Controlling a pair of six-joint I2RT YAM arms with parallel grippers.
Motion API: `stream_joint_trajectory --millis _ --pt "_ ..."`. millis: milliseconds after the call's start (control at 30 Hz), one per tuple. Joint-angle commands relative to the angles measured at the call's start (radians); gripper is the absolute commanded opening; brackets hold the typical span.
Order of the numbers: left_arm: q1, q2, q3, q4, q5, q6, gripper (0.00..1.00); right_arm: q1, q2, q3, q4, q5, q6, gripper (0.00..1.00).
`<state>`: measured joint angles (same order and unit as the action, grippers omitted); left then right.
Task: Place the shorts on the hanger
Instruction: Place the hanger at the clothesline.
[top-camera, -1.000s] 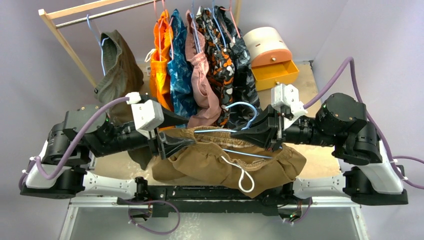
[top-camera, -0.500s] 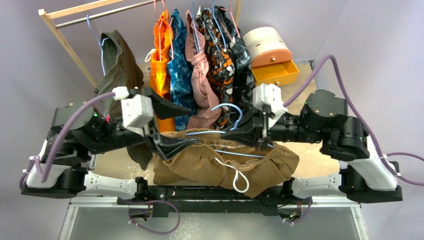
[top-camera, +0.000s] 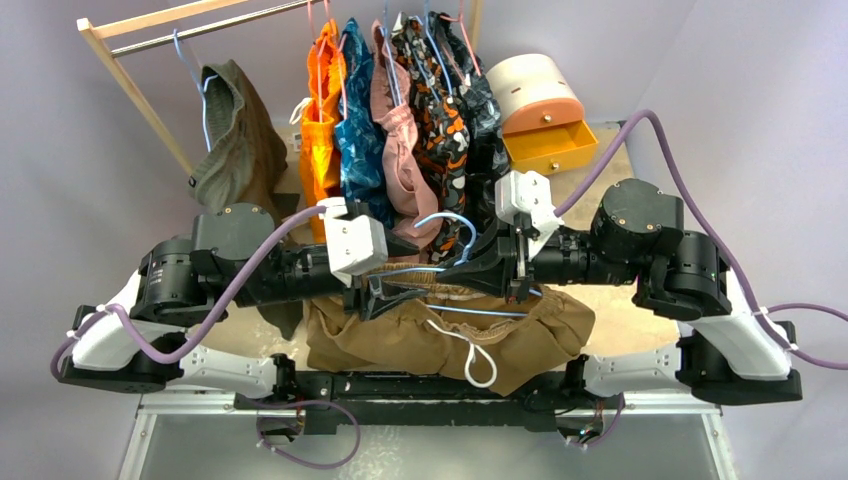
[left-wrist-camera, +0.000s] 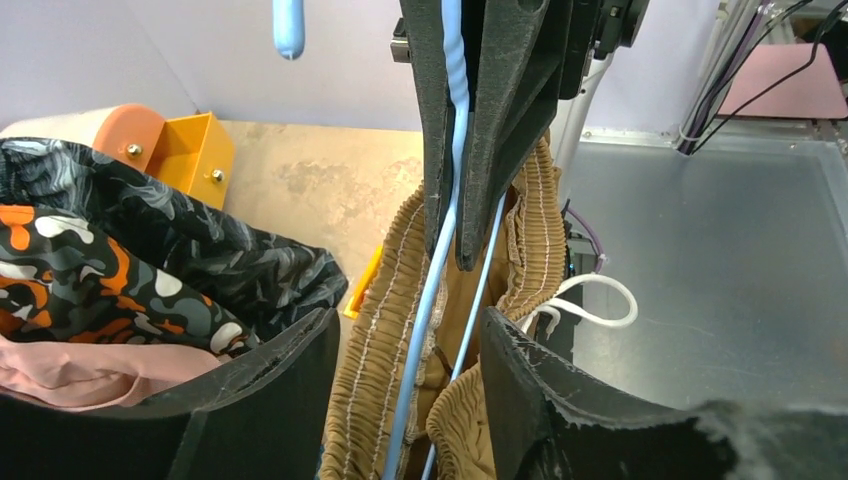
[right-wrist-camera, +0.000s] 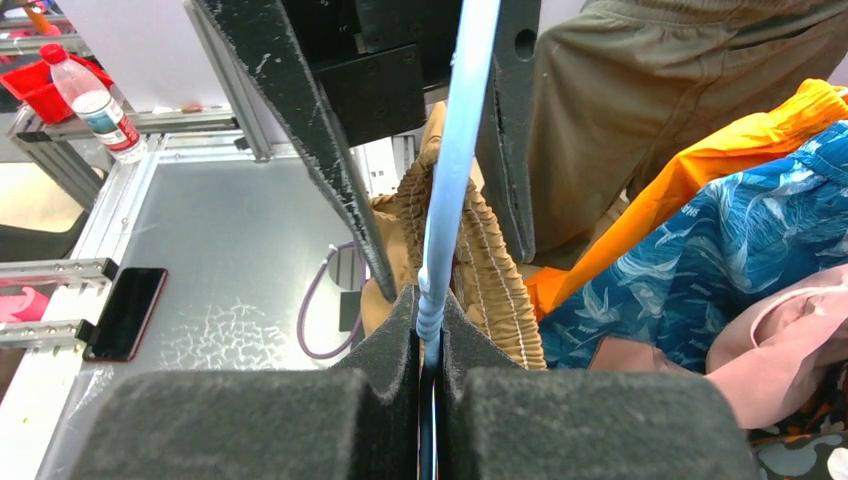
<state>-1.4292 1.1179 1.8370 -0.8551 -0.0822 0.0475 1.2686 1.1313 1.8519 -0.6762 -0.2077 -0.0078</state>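
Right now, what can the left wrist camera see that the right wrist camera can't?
Only the left wrist view shows the orange drawer and the white cord. Only the right wrist view shows a bottle and a phone. Both show the hanger and the shorts.

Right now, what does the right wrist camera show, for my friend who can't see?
The right tool is shut on the light-blue hanger, which runs up beside the tan shorts and their gathered waistband. An orange garment and a blue leaf-print garment sit at right.
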Motion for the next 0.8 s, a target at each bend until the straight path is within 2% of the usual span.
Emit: stream_joint_trajectory --millis 0,100,200,233,500,633,767 --pt "-0.004 -0.007 -0.001 0.028 0.005 0.026 0.47 -0.002 -0.017 0.005 0.062 -0.032 -0.006 0.0" --pt "-0.004 -0.01 -0.008 0.039 -0.001 0.029 0.31 -0.002 -0.022 -0.001 0.061 -0.036 -0.008 0.0" --pt "-0.005 -0.015 -0.013 0.05 -0.016 0.031 0.04 -0.002 -0.027 -0.009 0.063 -0.036 -0.005 0.0" --pt "-0.005 -0.017 -0.016 0.057 -0.024 0.03 0.0 -0.002 -0.027 -0.01 0.064 -0.036 -0.004 0.0" --pt "-0.005 -0.052 -0.06 0.133 -0.071 0.028 0.0 -0.001 -0.022 -0.002 0.058 -0.051 0.016 0.0" --pt "-0.005 -0.084 -0.093 0.186 -0.095 0.033 0.0 -0.002 -0.022 0.003 0.032 -0.08 0.039 0.15" --pt "-0.005 -0.11 -0.116 0.226 -0.118 0.034 0.0 -0.002 -0.022 -0.009 0.008 -0.088 0.065 0.18"
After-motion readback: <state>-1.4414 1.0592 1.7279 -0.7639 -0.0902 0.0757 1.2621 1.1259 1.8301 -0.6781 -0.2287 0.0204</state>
